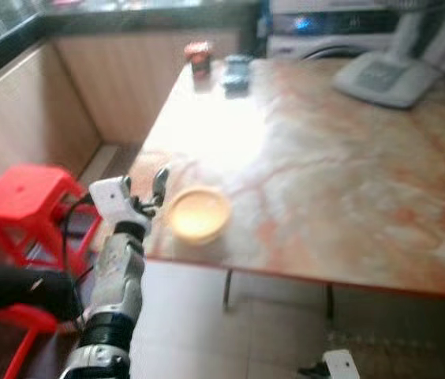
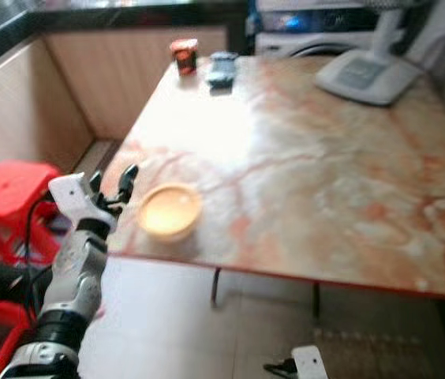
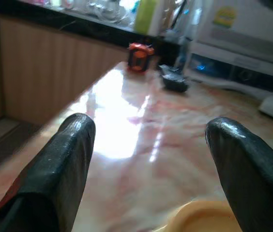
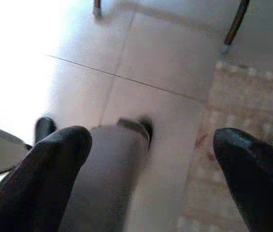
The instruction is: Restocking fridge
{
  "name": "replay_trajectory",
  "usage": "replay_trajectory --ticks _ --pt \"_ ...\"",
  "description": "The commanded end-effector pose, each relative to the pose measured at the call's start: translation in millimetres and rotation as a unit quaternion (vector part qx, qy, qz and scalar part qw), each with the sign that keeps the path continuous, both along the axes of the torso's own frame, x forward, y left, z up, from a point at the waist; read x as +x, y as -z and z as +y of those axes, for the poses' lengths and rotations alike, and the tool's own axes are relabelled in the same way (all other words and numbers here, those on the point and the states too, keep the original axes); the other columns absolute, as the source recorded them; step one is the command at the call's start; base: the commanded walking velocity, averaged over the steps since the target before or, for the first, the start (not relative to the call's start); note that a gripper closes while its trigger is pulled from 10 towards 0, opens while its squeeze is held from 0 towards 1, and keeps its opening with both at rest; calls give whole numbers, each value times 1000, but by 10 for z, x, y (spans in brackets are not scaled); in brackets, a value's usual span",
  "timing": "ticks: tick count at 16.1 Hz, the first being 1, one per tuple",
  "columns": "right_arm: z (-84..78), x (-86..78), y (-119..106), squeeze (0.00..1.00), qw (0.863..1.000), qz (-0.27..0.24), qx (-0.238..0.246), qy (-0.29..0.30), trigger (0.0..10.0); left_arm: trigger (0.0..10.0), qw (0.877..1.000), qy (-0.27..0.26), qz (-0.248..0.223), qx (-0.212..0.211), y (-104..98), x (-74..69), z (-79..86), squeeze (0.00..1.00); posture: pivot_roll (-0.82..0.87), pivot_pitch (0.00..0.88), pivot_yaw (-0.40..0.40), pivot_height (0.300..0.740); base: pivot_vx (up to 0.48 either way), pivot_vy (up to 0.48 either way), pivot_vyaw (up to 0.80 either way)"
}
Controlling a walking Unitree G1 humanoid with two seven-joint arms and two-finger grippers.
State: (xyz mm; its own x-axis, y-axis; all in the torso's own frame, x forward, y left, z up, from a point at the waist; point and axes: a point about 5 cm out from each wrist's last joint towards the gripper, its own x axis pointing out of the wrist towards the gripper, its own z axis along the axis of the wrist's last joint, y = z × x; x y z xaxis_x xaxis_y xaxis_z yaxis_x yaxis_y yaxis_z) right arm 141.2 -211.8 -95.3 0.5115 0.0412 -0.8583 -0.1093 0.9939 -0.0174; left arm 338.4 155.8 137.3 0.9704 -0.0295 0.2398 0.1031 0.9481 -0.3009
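One yellow bowl [image 1: 199, 214] sits at the tabletop [image 1: 325, 166] edge, contents unclear. The left pincer [image 1: 150, 192] (fingers apart) hovers beside it. The right pincer [image 4: 156, 164] hangs spread over the floor [image 4: 165, 63].

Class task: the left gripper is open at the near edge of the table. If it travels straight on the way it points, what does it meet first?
Probably the yellow bowl, just ahead of the left gripper, though depth is unclear.

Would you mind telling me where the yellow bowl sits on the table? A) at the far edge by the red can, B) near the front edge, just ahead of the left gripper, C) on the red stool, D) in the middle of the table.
B: the bowl rests near the table's front edge, with the open left gripper just beside it.
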Motion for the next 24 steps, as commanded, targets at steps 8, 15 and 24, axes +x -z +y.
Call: replay_trajectory --ticks 8,15,24 --pt "-14 -121 43 0 1000 21 -3 5 10000 10000 997 33 19 -73 72 -64 -137 0 -78 45 76 740 0 0 0" --pt "-7 -109 41 0 1000 18 -6 6 10000 10000 999 24 9 -24 111 -290 13 0 -65 43 74 740 0 0 0" --pt "-29 -93 32 0 1000 19 -15 -11 10000 10000 996 53 70 -14 357 -360 326 0 -51 43 58 740 0 0 0"
